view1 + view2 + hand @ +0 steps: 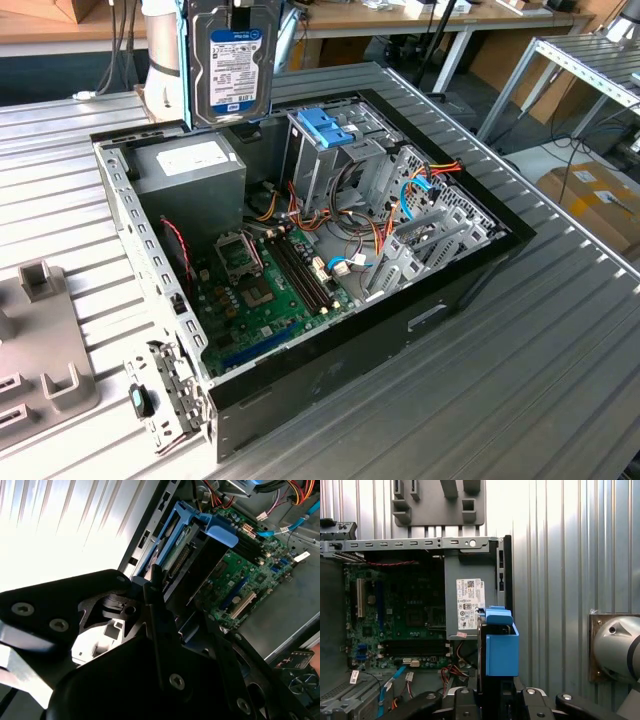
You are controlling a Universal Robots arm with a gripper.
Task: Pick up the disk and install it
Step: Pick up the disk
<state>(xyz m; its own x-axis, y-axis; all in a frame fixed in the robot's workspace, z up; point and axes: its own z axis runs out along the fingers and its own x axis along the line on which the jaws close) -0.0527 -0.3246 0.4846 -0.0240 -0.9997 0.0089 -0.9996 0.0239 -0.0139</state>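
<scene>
The end effector (496,696) is clamped on the disk (238,60), its dark fingers (532,700) pressing either side of the drive's narrow edge in the first wrist view. The disk hangs upright, clear of everything below it. Its white-and-blue label faces the exterior view and the light-blue carrier rail runs along its sides.

Taking the middle of the open computer case (330,385) as the dial centre in the exterior view, the disk sits at about twelve o'clock, above the case's far rim. The grey power supply (190,165) lies just beneath it at eleven o'clock. The tall metal drive cage (320,170) with its blue latch (325,128) stands at one o'clock, near the disk but apart from it. The green motherboard (265,285) lies flat at seven o'clock. The case rests on the ribbed metal bench (520,380), and a grey fixture (45,350) lies on the bench out at eight o'clock.
</scene>
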